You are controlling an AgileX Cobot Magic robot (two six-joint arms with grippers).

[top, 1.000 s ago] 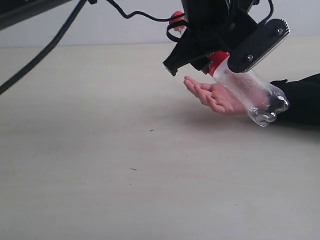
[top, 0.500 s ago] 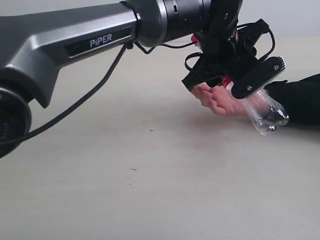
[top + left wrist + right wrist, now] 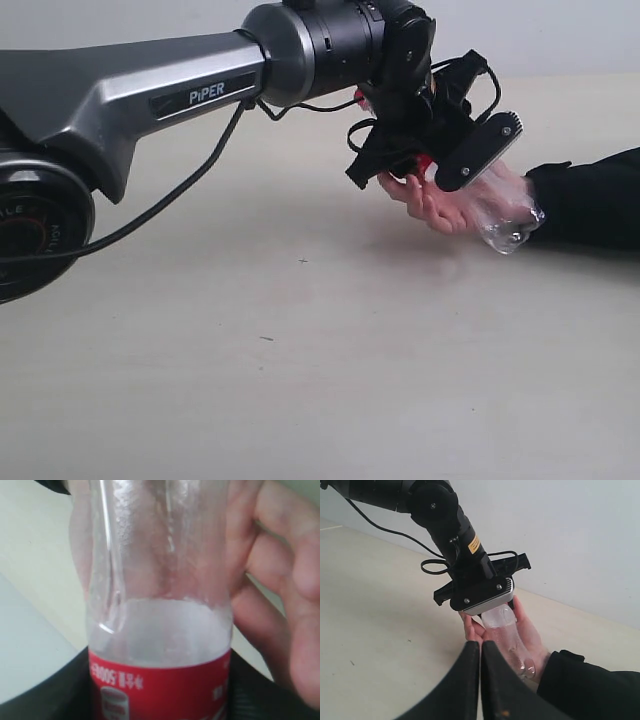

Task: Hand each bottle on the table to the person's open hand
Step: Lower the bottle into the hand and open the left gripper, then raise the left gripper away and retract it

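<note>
One bottle [image 3: 500, 203] now rests in the person's hand [image 3: 440, 210].
Left gripper [image 3: 425, 168], lowered over the last second, still grips it; release seems next. Right gripper [image 3: 480, 647] sits closed, empty.

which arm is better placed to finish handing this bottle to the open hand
Left. The left fingers grip the clear red-labelled bottle, whose body already lies on the person's hand, so they likely need only open. The right fingers are shut, empty and apart from both.
</note>
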